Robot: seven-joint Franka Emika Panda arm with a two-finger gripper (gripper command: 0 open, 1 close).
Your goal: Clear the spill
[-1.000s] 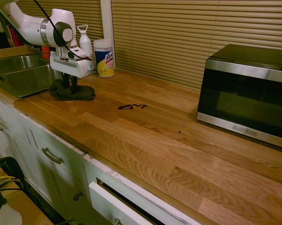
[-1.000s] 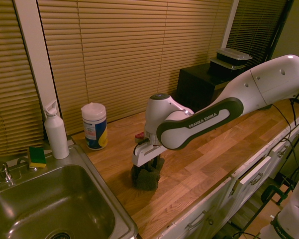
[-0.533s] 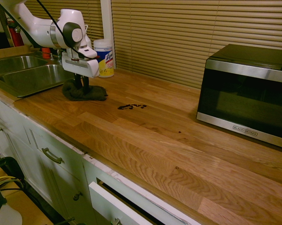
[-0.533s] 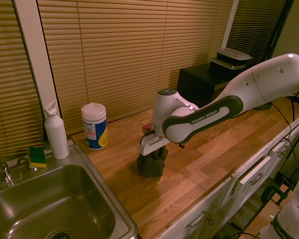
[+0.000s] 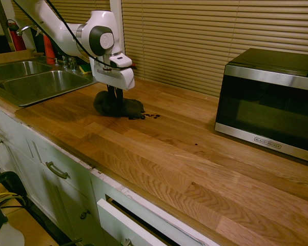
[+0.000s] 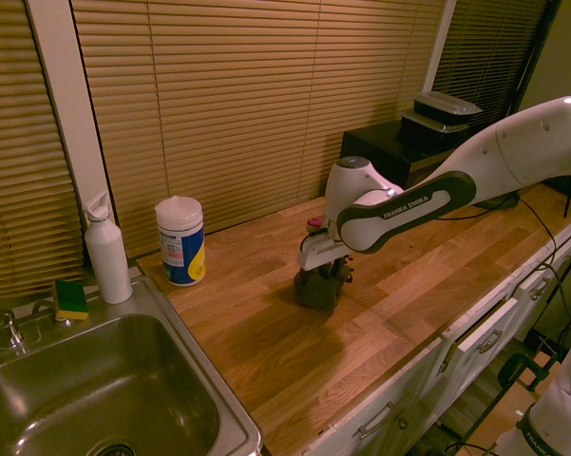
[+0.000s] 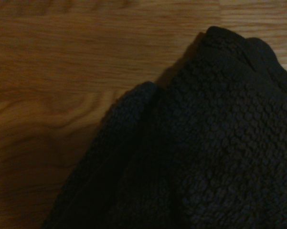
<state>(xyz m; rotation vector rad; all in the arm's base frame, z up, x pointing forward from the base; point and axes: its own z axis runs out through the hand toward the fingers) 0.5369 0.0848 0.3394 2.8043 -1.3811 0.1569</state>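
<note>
Cloth and gripper: sliding along the wooden counter (image 5: 194,169), away from the sink (image 5: 41,82), since the earlier frame; now reaching the spill.
Gripper (image 5: 115,91): pointing down, pinching the cloth (image 5: 113,104) with fingers closed on its bunched fabric.
Spill (image 5: 152,116): lying on the counter at the cloth's edge, partly showing, on the microwave (image 5: 271,102) side.
Dark speck (image 5: 196,144): sitting apart, between spill and microwave.
Wipes tub (image 6: 181,241): standing near the white bottle (image 6: 108,253).
</note>
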